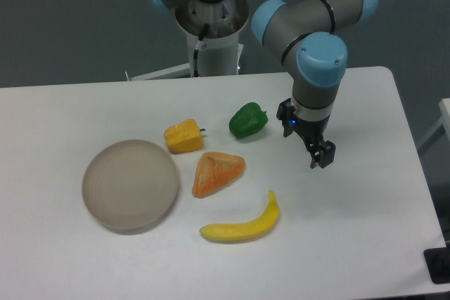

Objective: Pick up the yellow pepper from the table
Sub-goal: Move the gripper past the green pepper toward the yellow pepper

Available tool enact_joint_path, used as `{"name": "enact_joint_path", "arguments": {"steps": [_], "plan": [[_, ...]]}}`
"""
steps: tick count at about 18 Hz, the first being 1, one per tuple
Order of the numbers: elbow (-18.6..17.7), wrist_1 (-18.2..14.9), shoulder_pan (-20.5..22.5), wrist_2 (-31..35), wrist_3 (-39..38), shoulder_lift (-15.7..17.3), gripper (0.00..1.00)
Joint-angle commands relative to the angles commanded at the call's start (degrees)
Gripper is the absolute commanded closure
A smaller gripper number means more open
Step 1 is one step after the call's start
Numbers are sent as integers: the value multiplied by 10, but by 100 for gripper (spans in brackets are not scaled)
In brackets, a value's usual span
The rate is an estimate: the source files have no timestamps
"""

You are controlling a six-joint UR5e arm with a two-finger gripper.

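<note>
The yellow pepper (184,135), chunky and yellow-orange with a short dark stem pointing right, lies on the white table (365,230) left of centre. My gripper (320,156) hangs well to its right, past the green pepper, with its dark fingers open well above the tabletop. Nothing shows between the fingers. They are not closed.
A green pepper (247,119) lies between the yellow pepper and the gripper. An orange-pink wedge fruit (216,172) sits just below the yellow pepper. A banana (244,224) lies near the front, and a round grey-beige plate (130,184) stands at the left.
</note>
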Motion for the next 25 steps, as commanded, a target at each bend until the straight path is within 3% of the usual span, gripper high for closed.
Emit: {"name": "enact_joint_path", "arguments": {"steps": [14, 18, 25], "plan": [[-6, 4, -2, -4, -5, 3, 0], [-48, 4, -6, -7, -5, 28, 0], [-144, 4, -86, -7, -38, 105, 0]]}}
